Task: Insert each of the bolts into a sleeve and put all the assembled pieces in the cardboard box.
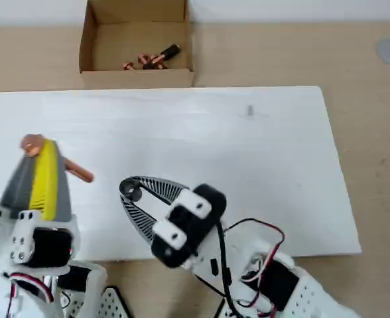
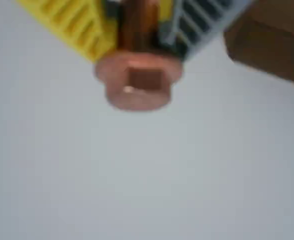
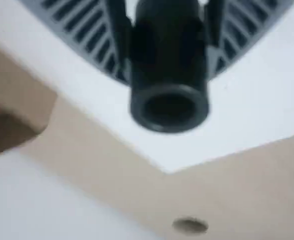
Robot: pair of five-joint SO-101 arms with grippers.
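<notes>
High view: the left end effector (image 1: 40, 146), with one yellow and one grey finger, sits over the near left corner of the white sheet (image 1: 261, 165) that covers the bench (image 1: 377, 172). It is clamped on a copper bolt (image 2: 137, 82); the left wrist view shows the flanged head poking out past the fingertips. A second copper piece (image 1: 82, 173) shows just beside the grey finger. Whether it lies on the sheet, I cannot tell.

The right end effector (image 1: 130, 192) is near the sheet's front edge, well apart from the left one. Its dark ribbed fingers are closed around a black sleeve (image 3: 169, 75), and the right wrist view shows the sleeve's open bore sticking out beyond the fingers.

The box (image 1: 136, 79) stands on the bench just past the sheet's far edge. Inside it lie assembled pieces (image 1: 152, 59), copper bolts and a black sleeve, bunched near its front wall.
</notes>
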